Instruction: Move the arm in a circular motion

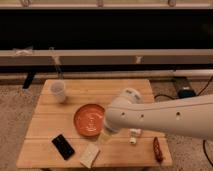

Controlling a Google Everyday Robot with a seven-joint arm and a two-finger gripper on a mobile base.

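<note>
Cream-white arm (pixel 165 116) overlaps orange bowl (pixel 87 120); gripper (pixel 106 136) hangs just beside it.

arm (pixel 165 117) over table (pixel 100 90), gripper (pixel 106 137) beside bowl (pixel 88 119)

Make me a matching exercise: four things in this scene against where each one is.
Things:
1. cup
2. plate
3. phone
4. pincer at the arm tip

Places:
A. front left of the table
B. at the plate's front right edge
C. back left corner of the table
D. near the table's middle

Pairs: 1-C, 2-D, 3-A, 4-B.
</note>
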